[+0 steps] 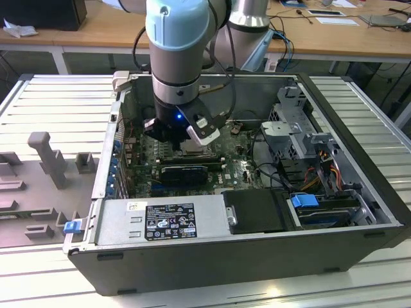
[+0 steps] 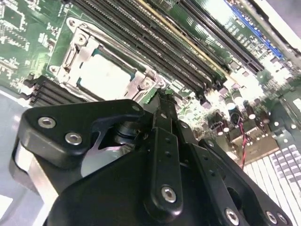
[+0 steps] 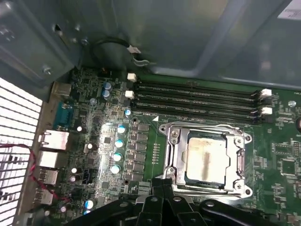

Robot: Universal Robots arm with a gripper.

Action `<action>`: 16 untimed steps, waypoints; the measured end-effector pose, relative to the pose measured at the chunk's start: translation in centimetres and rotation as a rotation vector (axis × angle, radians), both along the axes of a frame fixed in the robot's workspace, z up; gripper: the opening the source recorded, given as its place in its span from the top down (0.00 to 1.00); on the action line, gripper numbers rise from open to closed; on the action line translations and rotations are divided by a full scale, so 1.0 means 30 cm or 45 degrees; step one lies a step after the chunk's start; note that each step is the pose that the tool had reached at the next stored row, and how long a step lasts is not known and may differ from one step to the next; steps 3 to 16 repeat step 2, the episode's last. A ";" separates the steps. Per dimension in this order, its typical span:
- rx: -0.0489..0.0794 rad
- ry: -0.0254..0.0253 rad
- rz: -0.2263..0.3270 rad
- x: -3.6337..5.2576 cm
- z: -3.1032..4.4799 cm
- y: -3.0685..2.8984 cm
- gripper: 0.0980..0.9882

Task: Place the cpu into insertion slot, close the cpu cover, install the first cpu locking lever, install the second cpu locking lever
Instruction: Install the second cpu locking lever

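Hovering: my tool (image 3: 162, 184), fingers pressed together and empty, at the cpu cover's (image 3: 174, 155) edge, cpu (image 3: 204, 157) seated beneath.

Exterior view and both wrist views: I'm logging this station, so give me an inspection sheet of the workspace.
Surface: ribbed metal table under an open computer case.
Job's things: cpu seated in insertion slot; cpu cover down around it.
Clutter: grey fixture blocks on the exterior view's left.
Gripper: gripper beside the slot's edge.
Cables: bundled drive wires.
Surroundings: wooden desks behind.
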State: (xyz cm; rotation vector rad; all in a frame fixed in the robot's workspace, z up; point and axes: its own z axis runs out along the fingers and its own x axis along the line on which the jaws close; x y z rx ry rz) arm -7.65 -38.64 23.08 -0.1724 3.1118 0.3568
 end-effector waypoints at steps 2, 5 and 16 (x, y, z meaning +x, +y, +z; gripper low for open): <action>0.000 -0.0002 0.000 0.000 0.005 0.000 0.99; 0.000 -0.0002 0.000 0.000 0.005 0.000 0.99; 0.000 -0.0002 0.000 0.000 0.005 0.000 0.99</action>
